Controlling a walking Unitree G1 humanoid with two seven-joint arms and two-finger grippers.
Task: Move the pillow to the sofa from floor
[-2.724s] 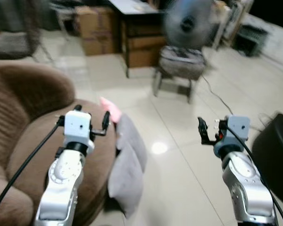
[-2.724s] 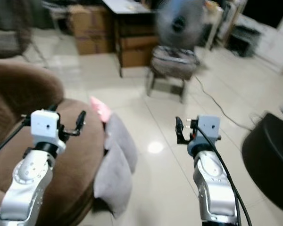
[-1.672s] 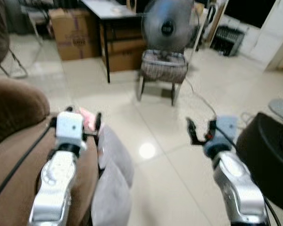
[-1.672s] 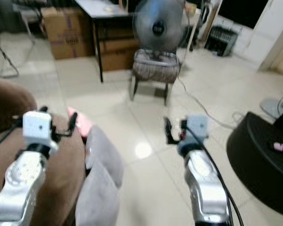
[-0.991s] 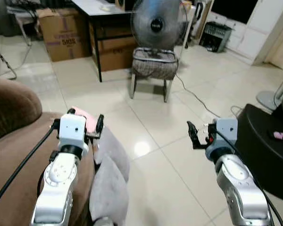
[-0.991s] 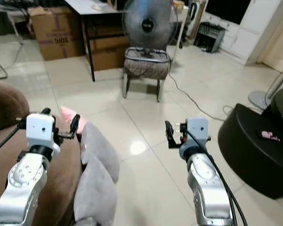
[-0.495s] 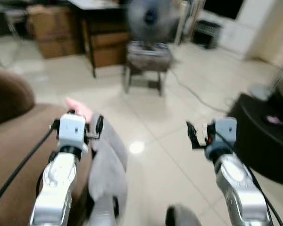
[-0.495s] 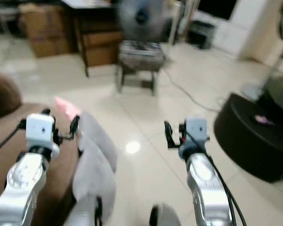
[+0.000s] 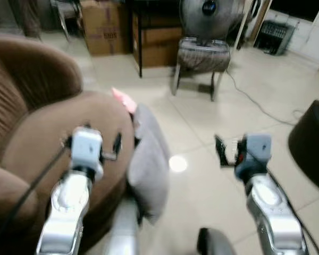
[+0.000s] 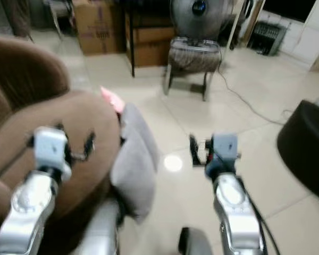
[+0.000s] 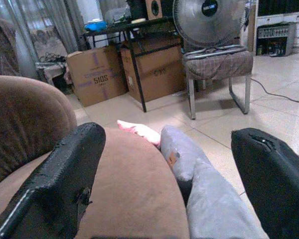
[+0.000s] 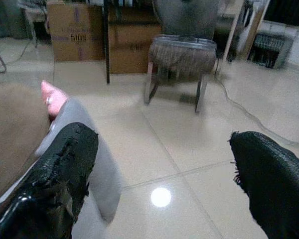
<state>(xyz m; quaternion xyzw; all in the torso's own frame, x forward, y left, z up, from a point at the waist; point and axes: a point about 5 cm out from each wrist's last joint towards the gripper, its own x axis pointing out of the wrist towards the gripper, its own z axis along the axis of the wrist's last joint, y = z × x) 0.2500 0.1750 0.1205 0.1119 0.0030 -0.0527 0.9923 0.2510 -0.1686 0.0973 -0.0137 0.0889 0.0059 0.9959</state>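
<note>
**Q:** Left eye view first: where is the pillow against the pincers?

**A:** A grey pillow (image 9: 148,164) leans on the outer side of the brown sofa (image 9: 48,133), lower end toward the floor (image 9: 202,133). It sits between the two pincers, just beside the left gripper (image 9: 117,144), on that pincer's right. The right gripper (image 9: 221,152) is well apart from it, over bare tile.

**Q:** And the pincers themselves?

**A:** Both stand spread wide with nothing between the fingers. In the left wrist view the two black fingers (image 11: 60,184) frame the sofa seat and the pillow beyond it. In the right wrist view the fingers (image 12: 57,179) are equally parted, with the pillow behind the finger nearer the sofa.

**Q:** What else lies ahead of them?

**A:** A pink thing (image 9: 123,99) peeks out at the pillow's top end, against the sofa edge; what it is, I cannot tell. Farther ahead of the right pincer stands a stool (image 9: 201,59) with a fan (image 11: 205,20) on it. Boxes (image 11: 94,74) sit by a dark table (image 11: 134,50) ahead of the left pincer. A black round thing (image 9: 311,143) sits outboard of the right pincer.
</note>
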